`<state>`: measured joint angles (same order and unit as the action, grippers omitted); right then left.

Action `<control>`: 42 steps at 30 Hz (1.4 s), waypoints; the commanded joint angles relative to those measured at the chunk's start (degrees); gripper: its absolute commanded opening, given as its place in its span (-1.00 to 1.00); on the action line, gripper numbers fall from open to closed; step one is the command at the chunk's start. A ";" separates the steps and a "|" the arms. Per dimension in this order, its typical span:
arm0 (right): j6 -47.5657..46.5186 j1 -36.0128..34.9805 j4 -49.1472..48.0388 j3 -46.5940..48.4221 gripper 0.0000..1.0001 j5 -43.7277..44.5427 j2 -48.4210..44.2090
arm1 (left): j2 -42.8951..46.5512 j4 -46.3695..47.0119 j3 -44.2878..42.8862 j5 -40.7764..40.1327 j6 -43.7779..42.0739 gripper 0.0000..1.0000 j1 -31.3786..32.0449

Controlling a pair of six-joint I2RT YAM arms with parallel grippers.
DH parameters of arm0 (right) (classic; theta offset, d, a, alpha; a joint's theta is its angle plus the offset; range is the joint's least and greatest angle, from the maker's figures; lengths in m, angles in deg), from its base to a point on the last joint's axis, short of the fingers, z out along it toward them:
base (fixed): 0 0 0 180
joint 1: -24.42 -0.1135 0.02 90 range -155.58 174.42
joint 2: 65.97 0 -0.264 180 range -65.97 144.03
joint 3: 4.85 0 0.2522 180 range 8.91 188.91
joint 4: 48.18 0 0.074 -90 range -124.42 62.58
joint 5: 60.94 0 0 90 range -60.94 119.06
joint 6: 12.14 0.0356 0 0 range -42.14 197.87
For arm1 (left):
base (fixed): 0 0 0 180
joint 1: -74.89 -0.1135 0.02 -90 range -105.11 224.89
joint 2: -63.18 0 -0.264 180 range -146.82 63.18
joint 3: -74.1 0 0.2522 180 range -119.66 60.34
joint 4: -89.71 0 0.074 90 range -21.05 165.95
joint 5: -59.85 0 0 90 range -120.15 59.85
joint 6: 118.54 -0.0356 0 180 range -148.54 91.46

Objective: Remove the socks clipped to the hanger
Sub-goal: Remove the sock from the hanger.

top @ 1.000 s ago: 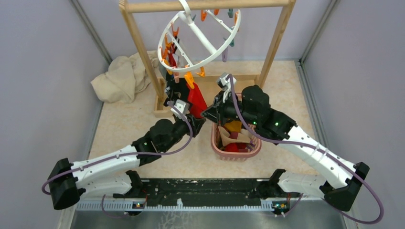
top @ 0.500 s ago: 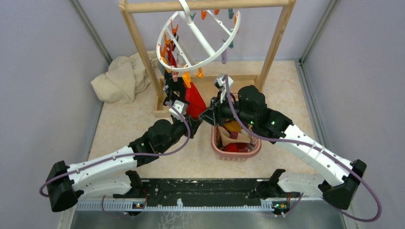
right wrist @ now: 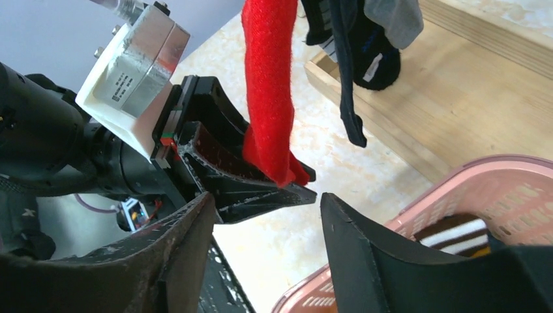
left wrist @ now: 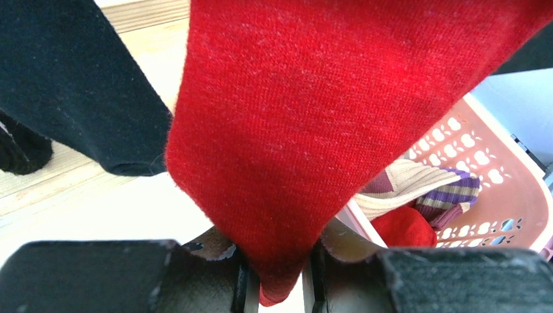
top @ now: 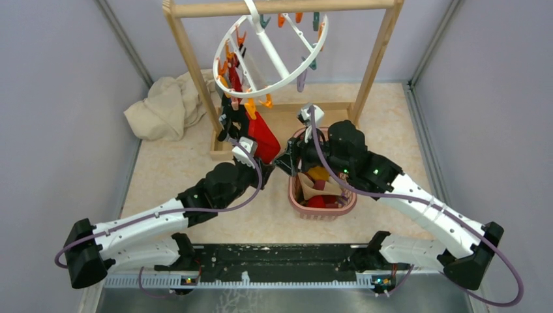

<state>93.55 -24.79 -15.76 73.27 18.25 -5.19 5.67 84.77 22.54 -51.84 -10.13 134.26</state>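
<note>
Opening out over the last second, the right claw (right wrist: 266, 207) now has its fingers wide apart with nothing gripped, having let go and eased back over the pink basket (top: 306, 212). Just beyond it, the left claw (left wrist: 277, 277) is clamped on the toe of the red sock (left wrist: 293, 130), which hangs taut above it, touching no floor. A black sock (left wrist: 85, 98) dangles beside it. Farther back, the white hanger (top: 272, 44) has swung a little leftward, tilted on its hook. The red sock looks to be clipped at its top still, so the pull now seems to rest on the left claw alone.
</note>
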 commanded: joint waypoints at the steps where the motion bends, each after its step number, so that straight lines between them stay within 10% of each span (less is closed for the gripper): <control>1: -0.90 0.17 -2.77 -0.48 0.31 2.41 -3.45 | -0.85 -0.35 -2.32 -0.41 0.40 -0.39 0.03; 9: -1.03 0.17 -3.23 -1.67 0.83 4.65 -4.72 | -0.71 -0.32 -2.26 -0.45 0.91 -0.38 -0.02; 42: 2.69 0.17 -4.71 -5.74 0.94 11.64 -12.47 | -0.58 0.36 -1.77 0.20 1.09 -0.35 -0.07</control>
<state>96.96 -24.79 -18.58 65.88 29.42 -18.04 4.55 83.67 21.78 -51.82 -9.67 134.26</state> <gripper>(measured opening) 0.972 0.325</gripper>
